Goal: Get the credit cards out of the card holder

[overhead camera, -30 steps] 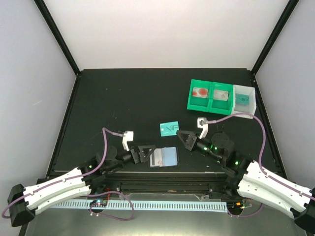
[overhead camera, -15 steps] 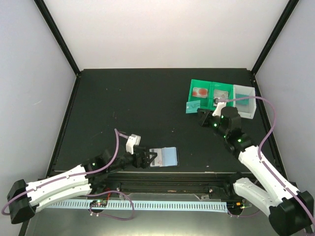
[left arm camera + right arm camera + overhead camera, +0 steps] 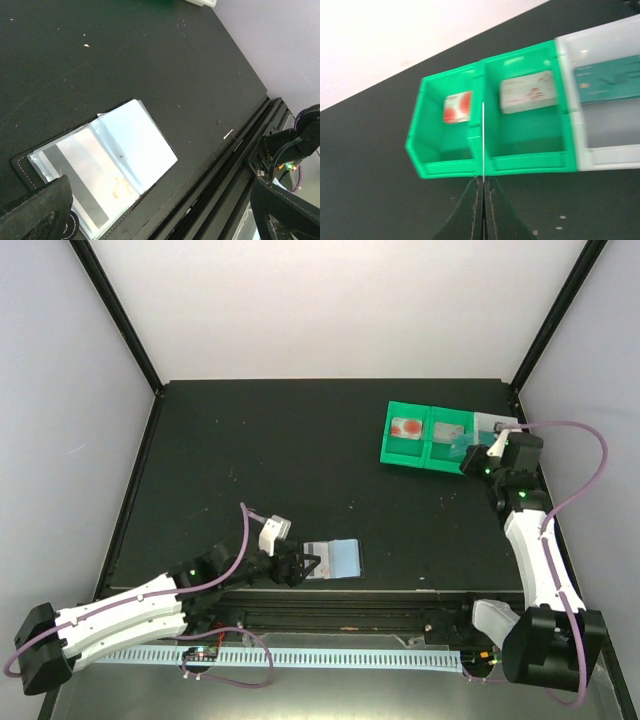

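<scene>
Since the earlier frame, the right arm has swung from the middle of the table out to the far right. It has carried a card away from the card holder [image 3: 335, 560] to the green-and-white tray [image 3: 405, 462]. The left arm has only crept a little closer to the holder.

From above, the right gripper [image 3: 466, 453] hangs over the tray's near side, fingers together on the held card [image 3: 457, 445]. The left gripper [image 3: 300, 565] sits at the holder's left end with its jaws spread wide, gripping nothing. The holder lies open near the table's near edge.

The left wrist view shows a striped card [image 3: 75, 172] left in the holder's clear sleeves. One finger [image 3: 42, 210] overlaps the holder's corner; whether they touch cannot be told.

In the right wrist view the held card is seen edge-on as a thin pale line. It lines up with the partition between the left and middle compartments. A red-and-white card [image 3: 457, 107], a whitish card [image 3: 528, 92] and a teal card [image 3: 607, 80] already lie in the three compartments.

If the card is released here, it could strike the partition and tip into the wrong bin or outside. The unpinned holder could also slide off the near edge when the striped card is pulled.
</scene>
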Robot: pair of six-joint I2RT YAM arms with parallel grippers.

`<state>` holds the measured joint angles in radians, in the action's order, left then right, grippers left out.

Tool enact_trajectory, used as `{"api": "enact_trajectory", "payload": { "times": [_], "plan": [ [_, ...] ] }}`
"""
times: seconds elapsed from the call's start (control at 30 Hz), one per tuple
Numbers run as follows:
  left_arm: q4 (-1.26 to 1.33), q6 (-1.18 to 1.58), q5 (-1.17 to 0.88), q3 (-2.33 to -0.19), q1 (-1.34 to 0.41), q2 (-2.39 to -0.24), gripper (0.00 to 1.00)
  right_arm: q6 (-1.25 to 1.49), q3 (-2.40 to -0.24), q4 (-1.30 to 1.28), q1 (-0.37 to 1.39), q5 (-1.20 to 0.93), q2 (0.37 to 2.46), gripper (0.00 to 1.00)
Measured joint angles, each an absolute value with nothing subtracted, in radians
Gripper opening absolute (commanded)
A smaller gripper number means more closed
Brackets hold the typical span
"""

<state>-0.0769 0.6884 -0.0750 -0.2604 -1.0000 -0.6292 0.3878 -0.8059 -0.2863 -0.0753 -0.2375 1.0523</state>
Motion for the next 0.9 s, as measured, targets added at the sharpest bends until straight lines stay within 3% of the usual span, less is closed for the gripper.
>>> {"api": "enact_trajectory", "payload": {
  "times": [0.33, 0.9],
  "plan": [
    [-0.078, 0.678, -0.113, -0.286, -0.996, -0.665, 0.99, 0.323, -0.807, -0.251, -0.254, -0.180, 1.165, 0.01],
    [-0.081, 0.650, -0.142, -0.323, -0.989, -0.683, 0.99, 0.210, -0.971, -0.192, -0.326, -0.119, 1.399, 0.01]
  ]
}}
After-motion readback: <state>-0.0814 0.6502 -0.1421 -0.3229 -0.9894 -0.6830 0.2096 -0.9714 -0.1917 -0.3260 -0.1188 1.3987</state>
